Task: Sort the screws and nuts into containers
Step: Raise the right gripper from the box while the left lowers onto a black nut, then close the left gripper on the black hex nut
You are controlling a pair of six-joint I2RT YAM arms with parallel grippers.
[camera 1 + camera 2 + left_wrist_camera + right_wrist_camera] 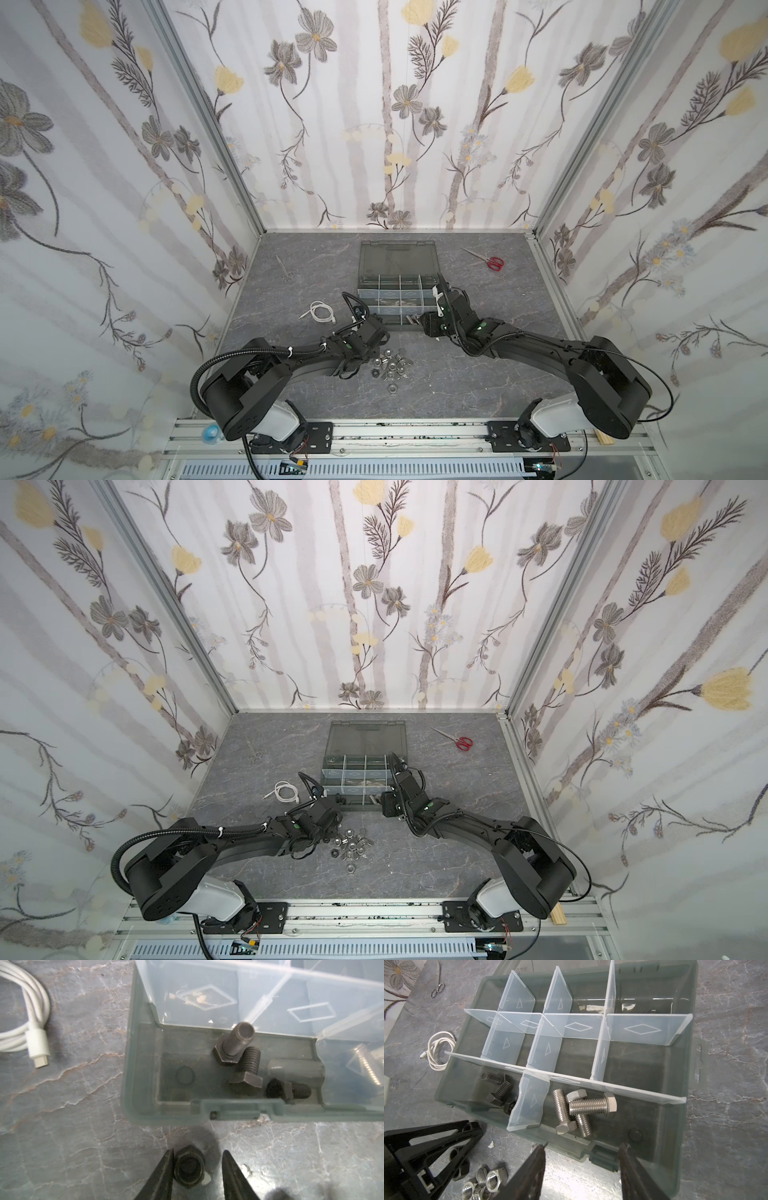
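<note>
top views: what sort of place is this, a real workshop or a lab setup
Probably a robot test booth, not a workshop: floral-papered panels in an aluminium frame box in the tabletop; the left arm and right arm are bolted to a rail.

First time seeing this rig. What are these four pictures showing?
A left arm and a right arm work at a grey table. Two pictures look down from overhead; two come from wrist cameras. The open organizer case holds black screws and silver screws, sorted apart. Loose nuts lie before it; a white cable and red scissors lie aside. The left gripper straddles a black nut on the table, not yet clamped. The right gripper is open, empty.
</note>
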